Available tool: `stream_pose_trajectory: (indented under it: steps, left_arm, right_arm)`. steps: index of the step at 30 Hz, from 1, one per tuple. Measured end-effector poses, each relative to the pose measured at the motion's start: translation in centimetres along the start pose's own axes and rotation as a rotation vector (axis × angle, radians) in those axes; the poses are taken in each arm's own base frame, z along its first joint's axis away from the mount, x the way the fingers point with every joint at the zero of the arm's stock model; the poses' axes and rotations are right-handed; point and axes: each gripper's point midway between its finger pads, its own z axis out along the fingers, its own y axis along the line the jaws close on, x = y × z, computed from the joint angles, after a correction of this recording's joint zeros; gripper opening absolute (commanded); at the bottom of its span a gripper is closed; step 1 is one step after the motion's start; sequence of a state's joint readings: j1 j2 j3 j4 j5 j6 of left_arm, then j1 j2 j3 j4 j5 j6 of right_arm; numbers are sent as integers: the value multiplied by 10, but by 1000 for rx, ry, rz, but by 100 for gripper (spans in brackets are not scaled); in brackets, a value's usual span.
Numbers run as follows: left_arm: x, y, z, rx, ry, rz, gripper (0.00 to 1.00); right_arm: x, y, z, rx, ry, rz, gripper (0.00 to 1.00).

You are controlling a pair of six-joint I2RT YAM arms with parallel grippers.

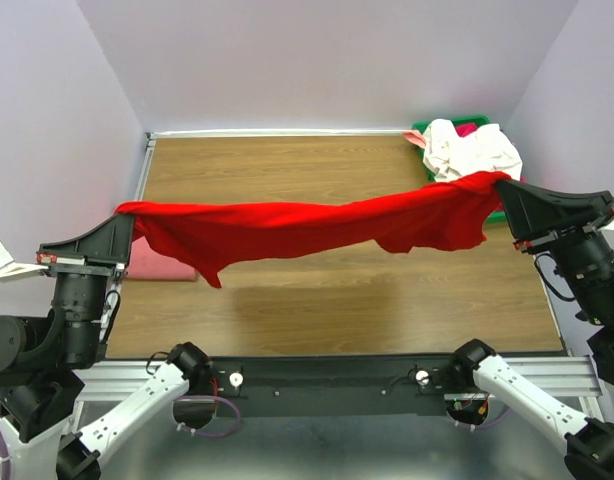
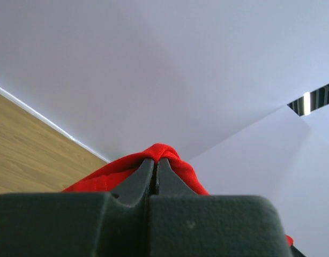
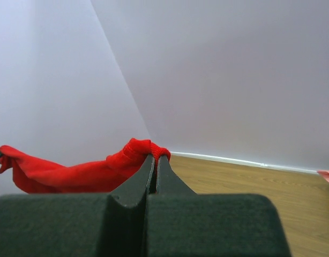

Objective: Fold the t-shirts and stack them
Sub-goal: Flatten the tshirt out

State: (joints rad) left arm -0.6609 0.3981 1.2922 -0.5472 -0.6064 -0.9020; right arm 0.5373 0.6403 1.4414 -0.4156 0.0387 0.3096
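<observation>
A bright red t-shirt (image 1: 307,228) hangs stretched in the air across the table between both grippers. My left gripper (image 1: 130,215) is shut on its left end; in the left wrist view red cloth (image 2: 162,155) bunches over the closed fingertips. My right gripper (image 1: 499,186) is shut on its right end, with cloth (image 3: 137,150) bunched at the tips in the right wrist view. A salmon-pink folded t-shirt (image 1: 159,263) lies on the table under the left end. White (image 1: 467,150) and magenta (image 1: 471,128) shirts are piled at the back right.
A green tray (image 1: 423,130) holds the shirt pile at the back right corner. The wooden table (image 1: 347,300) has a raised white rim along the back and left. Lilac walls close the sides and back.
</observation>
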Motion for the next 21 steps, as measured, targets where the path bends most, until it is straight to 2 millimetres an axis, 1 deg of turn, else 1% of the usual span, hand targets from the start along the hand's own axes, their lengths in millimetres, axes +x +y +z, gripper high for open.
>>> stream_pose_trajectory:
  steps: [4,8,11,12,13,15,16,17,18,19,20,21]
  left_arm:
    - [-2,-11,-3,44,16,10,0]
    - [-4,-16,1,48,-4,36,0]
    - [9,-15,21,19,5,88,0]
    - [14,-13,28,-1,10,108,0]
    - [29,-8,47,-40,27,146,0]
    - [54,7,75,-124,53,211,0]
    - [70,19,93,-176,68,254,0]
    - [94,38,115,-246,96,314,0]
    - [108,52,127,-291,117,355,0]
    - [120,65,138,-319,141,386,0]
    - [139,102,162,-402,172,450,0]
    - [145,130,177,-466,180,481,0]
  right_arm:
    - [-7,4,-4,-17,-15,10,0]
    - [-4,3,-3,-11,-4,11,0]
    - [2,-8,7,45,8,2,0]
    - [6,-17,14,95,15,-5,0]
    - [9,-24,19,130,18,-11,0]
    - [23,-53,38,275,40,-33,0]
    - [32,-65,47,337,54,-45,0]
    - [51,-87,61,440,88,-70,0]
    - [67,-101,69,509,117,-93,0]
    - [91,-122,81,603,163,-130,0]
    - [113,-137,91,664,210,-165,1]
    - [138,-152,100,717,263,-199,1]
